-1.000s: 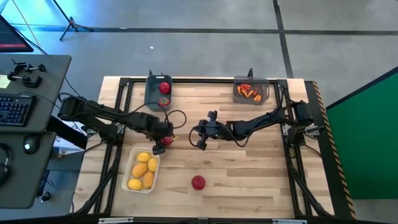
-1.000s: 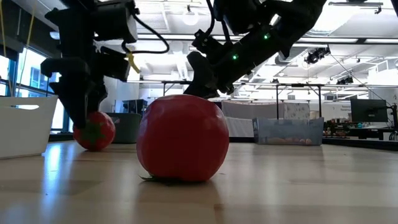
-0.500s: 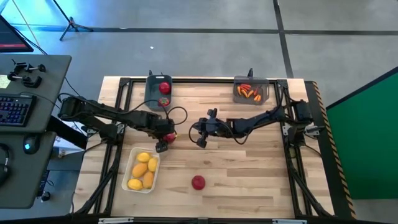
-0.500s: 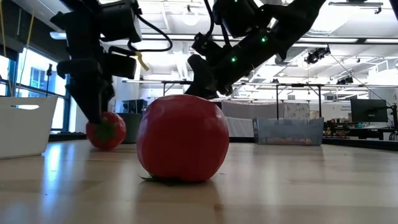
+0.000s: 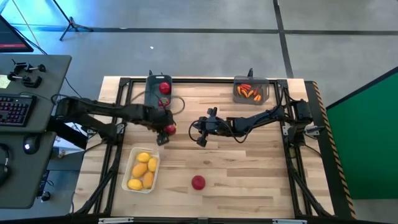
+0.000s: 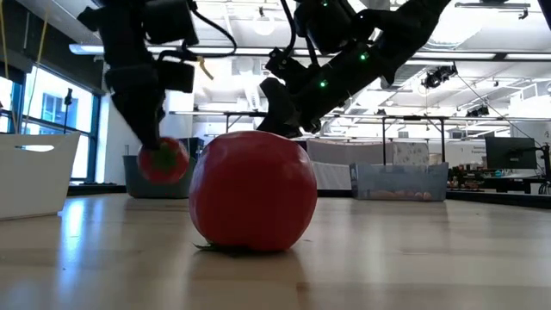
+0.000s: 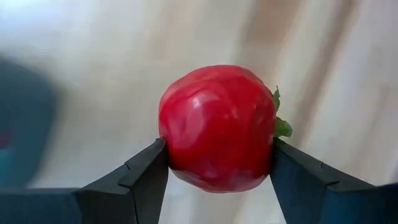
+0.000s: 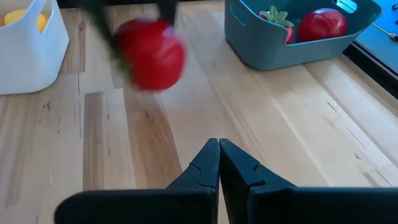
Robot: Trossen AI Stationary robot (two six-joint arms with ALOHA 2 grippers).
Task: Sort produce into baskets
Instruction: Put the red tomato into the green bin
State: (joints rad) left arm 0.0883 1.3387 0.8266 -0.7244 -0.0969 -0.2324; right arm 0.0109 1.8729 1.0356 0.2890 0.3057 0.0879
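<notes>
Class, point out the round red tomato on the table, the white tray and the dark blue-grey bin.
Round red tomato (image 5: 198, 182), high view, top.
White tray (image 5: 131, 163), high view, rim.
Dark blue-grey bin (image 8: 261, 53), right wrist view, front wall.

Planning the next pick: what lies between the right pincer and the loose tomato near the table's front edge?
Only bare wood: in the high view nothing sits between the right pincer and the loose tomato.
</notes>
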